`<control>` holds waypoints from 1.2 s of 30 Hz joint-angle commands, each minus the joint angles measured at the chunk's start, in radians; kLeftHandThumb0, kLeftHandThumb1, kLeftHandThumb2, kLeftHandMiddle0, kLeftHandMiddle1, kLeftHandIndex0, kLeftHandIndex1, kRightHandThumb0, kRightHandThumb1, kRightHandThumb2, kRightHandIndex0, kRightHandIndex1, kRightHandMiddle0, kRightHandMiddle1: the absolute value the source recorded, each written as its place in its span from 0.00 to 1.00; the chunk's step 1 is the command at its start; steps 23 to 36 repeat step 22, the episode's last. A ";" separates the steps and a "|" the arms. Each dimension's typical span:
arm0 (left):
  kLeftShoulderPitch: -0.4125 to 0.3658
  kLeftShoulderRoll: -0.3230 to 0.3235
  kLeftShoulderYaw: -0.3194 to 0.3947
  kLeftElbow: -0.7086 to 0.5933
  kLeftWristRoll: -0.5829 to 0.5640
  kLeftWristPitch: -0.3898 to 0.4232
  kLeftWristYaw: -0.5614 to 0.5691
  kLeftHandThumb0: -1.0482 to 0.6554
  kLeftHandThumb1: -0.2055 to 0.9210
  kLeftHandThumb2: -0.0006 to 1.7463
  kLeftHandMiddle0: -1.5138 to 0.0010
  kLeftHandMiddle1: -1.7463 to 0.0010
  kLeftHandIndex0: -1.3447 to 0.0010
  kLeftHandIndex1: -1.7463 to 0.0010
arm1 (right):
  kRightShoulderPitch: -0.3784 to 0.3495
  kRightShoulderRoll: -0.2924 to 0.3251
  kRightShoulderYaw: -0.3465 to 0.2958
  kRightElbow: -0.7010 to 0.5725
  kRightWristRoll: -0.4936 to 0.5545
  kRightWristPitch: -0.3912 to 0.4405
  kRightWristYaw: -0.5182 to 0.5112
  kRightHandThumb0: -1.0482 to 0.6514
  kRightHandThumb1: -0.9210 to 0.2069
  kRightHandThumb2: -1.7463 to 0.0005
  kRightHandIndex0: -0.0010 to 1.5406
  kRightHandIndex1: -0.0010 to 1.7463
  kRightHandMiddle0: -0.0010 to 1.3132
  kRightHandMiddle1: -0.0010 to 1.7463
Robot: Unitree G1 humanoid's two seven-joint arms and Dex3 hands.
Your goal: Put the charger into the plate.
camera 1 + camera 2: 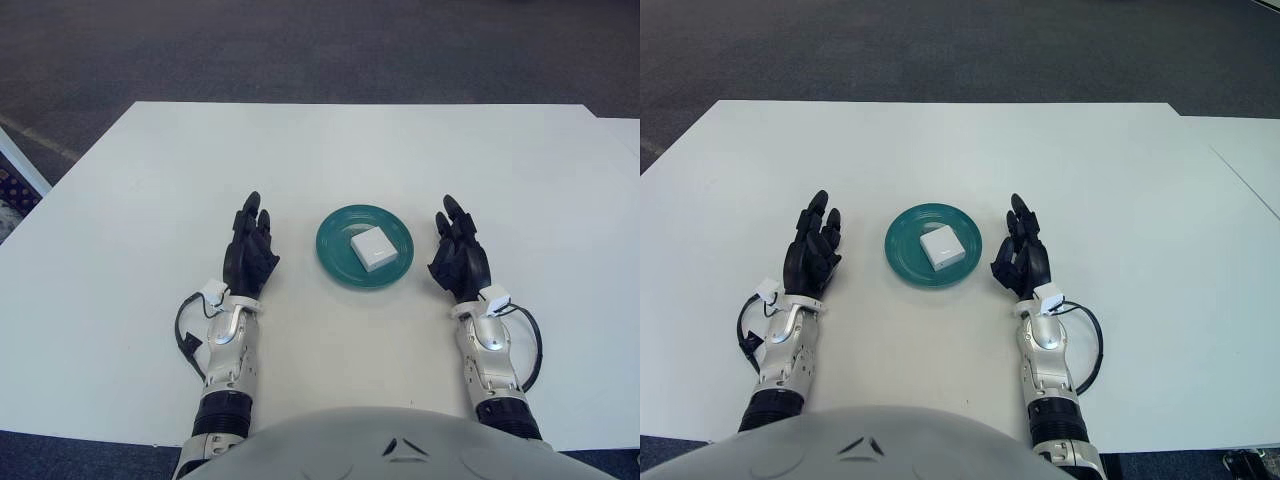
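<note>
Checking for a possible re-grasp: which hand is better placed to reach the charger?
Right, marginally. The charger already lies in the plate, right of centre, nearer the open right hand than the open left hand.

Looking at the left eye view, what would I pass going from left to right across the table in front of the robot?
Left hand, open and empty → green plate with the white charger lying in it → right hand, also open and empty. All of this sits on the white table.
</note>
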 commanded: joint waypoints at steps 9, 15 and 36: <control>0.028 -0.008 0.004 0.359 0.242 -0.409 0.138 0.02 1.00 0.52 0.95 0.99 1.00 0.79 | 0.110 0.016 -0.004 0.139 -0.002 -0.035 0.016 0.12 0.00 0.41 0.06 0.00 0.00 0.12; 0.009 -0.002 -0.003 0.450 0.285 -0.484 0.155 0.02 1.00 0.53 0.97 1.00 1.00 0.85 | 0.088 0.009 -0.022 0.159 0.002 -0.051 0.014 0.11 0.00 0.40 0.04 0.00 0.00 0.10; 0.009 0.022 -0.029 0.405 0.250 -0.513 0.076 0.04 1.00 0.55 0.99 1.00 1.00 0.93 | 0.065 0.013 -0.021 0.091 0.002 -0.058 0.009 0.08 0.00 0.40 0.03 0.00 0.00 0.08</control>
